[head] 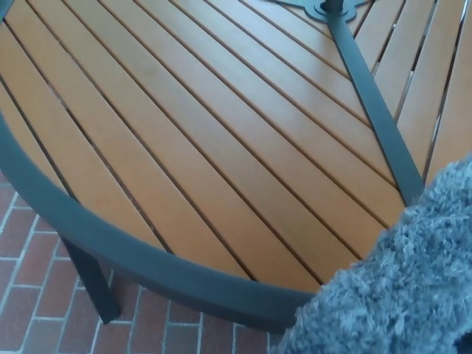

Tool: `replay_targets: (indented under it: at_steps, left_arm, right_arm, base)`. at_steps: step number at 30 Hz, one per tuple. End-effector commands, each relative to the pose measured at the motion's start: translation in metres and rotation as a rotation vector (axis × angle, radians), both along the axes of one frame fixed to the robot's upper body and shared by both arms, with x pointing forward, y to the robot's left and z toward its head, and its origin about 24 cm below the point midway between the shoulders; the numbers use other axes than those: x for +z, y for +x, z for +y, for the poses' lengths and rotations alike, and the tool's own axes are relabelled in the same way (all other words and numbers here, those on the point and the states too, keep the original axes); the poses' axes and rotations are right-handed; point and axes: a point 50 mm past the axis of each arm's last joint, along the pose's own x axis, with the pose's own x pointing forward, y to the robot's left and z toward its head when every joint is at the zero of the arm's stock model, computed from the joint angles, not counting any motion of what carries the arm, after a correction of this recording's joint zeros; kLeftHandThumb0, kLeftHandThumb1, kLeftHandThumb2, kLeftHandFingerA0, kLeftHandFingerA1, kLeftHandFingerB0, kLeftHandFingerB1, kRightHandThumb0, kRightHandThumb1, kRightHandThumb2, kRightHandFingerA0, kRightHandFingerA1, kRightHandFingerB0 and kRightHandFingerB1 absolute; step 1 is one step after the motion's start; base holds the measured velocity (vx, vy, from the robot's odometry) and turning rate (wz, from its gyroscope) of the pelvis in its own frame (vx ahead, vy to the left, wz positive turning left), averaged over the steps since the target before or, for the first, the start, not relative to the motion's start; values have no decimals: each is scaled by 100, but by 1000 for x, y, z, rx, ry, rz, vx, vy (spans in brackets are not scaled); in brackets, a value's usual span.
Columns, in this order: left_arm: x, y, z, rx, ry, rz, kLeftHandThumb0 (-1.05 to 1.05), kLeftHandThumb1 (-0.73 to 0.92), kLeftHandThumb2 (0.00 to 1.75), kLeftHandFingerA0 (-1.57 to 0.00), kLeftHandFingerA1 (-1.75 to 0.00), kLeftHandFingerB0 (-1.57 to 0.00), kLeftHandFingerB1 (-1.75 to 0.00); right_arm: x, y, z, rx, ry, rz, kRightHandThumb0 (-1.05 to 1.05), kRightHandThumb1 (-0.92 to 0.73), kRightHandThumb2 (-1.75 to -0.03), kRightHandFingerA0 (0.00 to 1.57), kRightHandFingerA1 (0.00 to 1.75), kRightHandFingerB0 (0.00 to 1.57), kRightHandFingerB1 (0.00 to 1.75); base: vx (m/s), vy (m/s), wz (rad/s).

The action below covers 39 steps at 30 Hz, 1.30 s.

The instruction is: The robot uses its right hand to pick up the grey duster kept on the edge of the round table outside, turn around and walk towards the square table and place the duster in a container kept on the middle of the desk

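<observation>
Filling lower right of frame: grey duster [402, 284] (fluffy pile), overlapping dark rim of round table [96, 236]. Orange slats running diagonally across frame. Brick paving [29, 310] showing lower left. Neither hand showing; grip state impossible to tell.

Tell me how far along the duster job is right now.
Early stage. The grey duster fills the lower right of the head view, over the round table's dark rim, so it looks lifted, though no hand shows. The slatted table top still fills the view, so turning, walking to the square table and placing it in the container remain.
</observation>
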Motion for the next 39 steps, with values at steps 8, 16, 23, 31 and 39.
replay_targets:
  at_steps: [8,16,23,31,39]
  left_arm:
    - [7,6,3,-17,55,-58,-2,49,110,-98,-99,-82,-83]
    - [6,4,4,-8,38,-62,-1,49,111,-101,-100,-85,-85]
    - [7,4,4,-18,47,-61,0,49,111,-100,-99,-84,-85]
    - [6,1,4,-20,47,-50,3,46,113,-98,-96,-89,-70]
    - [6,-2,4,-9,33,-45,1,51,105,-97,-97,-90,-70]
  right_arm:
    - [-1,10,-11,19,16,-107,-52,-27,-131,145,129,146,108]
    - [-8,7,-14,-4,22,-82,-53,-24,-131,146,128,149,108]
    - [-7,10,-22,-36,36,-81,-56,-22,-134,146,132,151,108]
    - [-7,14,-32,-63,11,-92,-57,-22,-136,147,133,152,110]
    - [-3,19,-44,-86,-22,-112,-56,-25,-137,148,139,151,116]
  base:
    - [-41,-158,-19]
    - [-1,-81,-25]
    - [40,239,-38]
    - [14,168,-28]
    - [26,-34,-30]
